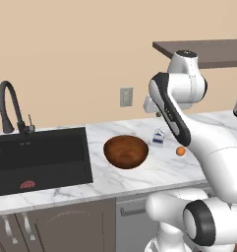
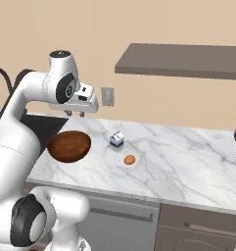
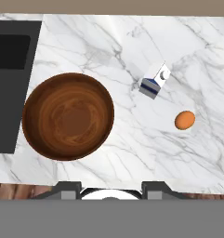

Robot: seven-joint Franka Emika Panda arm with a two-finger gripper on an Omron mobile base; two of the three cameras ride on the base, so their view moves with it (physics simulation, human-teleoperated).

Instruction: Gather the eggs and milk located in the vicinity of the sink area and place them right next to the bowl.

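Note:
A wide brown wooden bowl (image 1: 126,151) (image 2: 69,145) (image 3: 68,116) sits on the marble counter just right of the black sink (image 1: 39,157) (image 3: 6,69). The small white and blue milk carton (image 1: 159,137) (image 2: 116,140) (image 3: 154,82) stands a short way right of the bowl. An orange-brown egg (image 1: 180,151) (image 2: 129,160) (image 3: 185,120) lies further right, toward the counter's front. My gripper (image 2: 75,114) (image 3: 111,188) hangs high above the bowl's right side, pointing down. Its fingers stand apart with nothing between them.
A black gooseneck faucet (image 1: 9,106) stands behind the sink, and a flat red thing (image 1: 27,185) lies in the basin. A wall outlet (image 1: 126,96) is behind the counter, and a dark shelf (image 2: 178,61) hangs above its right part.

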